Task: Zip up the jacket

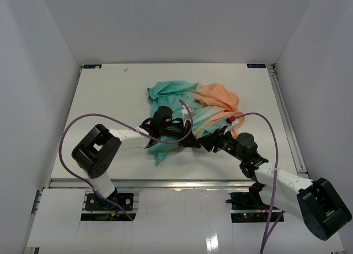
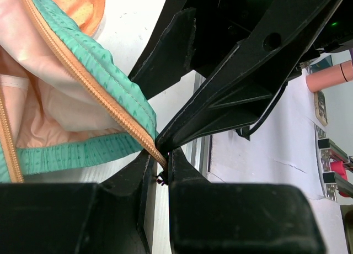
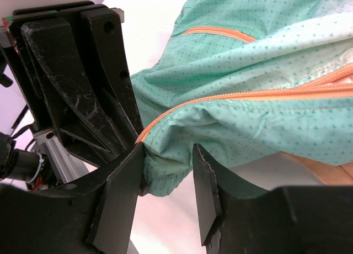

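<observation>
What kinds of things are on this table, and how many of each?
Jacket: 1
Robot grippers: 2 (left gripper, right gripper)
Total: 3

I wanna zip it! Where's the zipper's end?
The zipper end is at the jacket's near teal edge in the top view, pinched by the left gripper, right gripper beside it.

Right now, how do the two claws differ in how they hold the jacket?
The left gripper is shut; the right gripper stands open. The left gripper pinches the end of the orange zipper; the right gripper straddles the bunched teal hem. Both meet at the same corner of the jacket.
</observation>
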You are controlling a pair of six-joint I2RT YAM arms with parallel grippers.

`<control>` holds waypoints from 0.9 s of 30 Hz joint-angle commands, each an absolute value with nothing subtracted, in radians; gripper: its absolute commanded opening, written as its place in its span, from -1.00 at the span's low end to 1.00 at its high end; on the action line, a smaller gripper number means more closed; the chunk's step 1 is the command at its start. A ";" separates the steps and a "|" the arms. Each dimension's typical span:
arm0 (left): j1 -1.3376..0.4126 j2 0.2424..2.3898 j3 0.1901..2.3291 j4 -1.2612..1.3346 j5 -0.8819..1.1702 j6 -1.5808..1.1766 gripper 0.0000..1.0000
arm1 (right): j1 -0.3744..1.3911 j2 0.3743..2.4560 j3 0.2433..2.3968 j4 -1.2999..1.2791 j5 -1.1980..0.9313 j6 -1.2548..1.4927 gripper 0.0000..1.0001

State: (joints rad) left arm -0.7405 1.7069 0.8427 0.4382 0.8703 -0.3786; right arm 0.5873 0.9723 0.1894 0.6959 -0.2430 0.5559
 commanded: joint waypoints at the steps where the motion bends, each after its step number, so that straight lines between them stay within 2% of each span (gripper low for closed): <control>1: -0.749 1.657 0.850 0.522 0.874 -0.374 -1.00 | 0.606 0.992 0.181 0.826 -0.386 0.618 -0.16; 7: -0.747 1.664 0.858 0.542 0.877 -0.382 -1.00 | 0.606 0.992 0.181 0.846 -0.415 0.637 -0.43; 9: -0.748 1.666 0.859 0.550 0.878 -0.389 -1.00 | 0.606 0.992 0.183 0.846 -0.424 0.637 -0.57; 11: -0.747 1.669 0.862 0.554 0.880 -0.395 -0.97 | 0.604 0.992 0.188 0.842 -0.425 0.633 -0.79; 13: -0.748 1.667 0.865 0.547 0.879 -0.399 -0.78 | 0.604 0.992 0.192 0.836 -0.421 0.626 -0.85; 16: -0.749 1.653 0.873 0.477 0.866 -0.387 -0.20 | 0.606 0.978 0.194 0.808 -0.393 0.608 -0.84; 18: -0.749 1.630 0.882 0.398 0.830 -0.360 -0.05 | 0.606 0.961 0.203 0.773 -0.365 0.583 -0.84; 23: -0.747 1.539 0.898 0.136 0.640 -0.273 0.13 | 0.603 0.933 0.199 0.723 -0.296 0.552 -0.84; 27: -0.747 1.453 0.908 -0.058 0.457 -0.239 0.20 | 0.604 0.931 0.189 0.719 -0.290 0.540 -0.84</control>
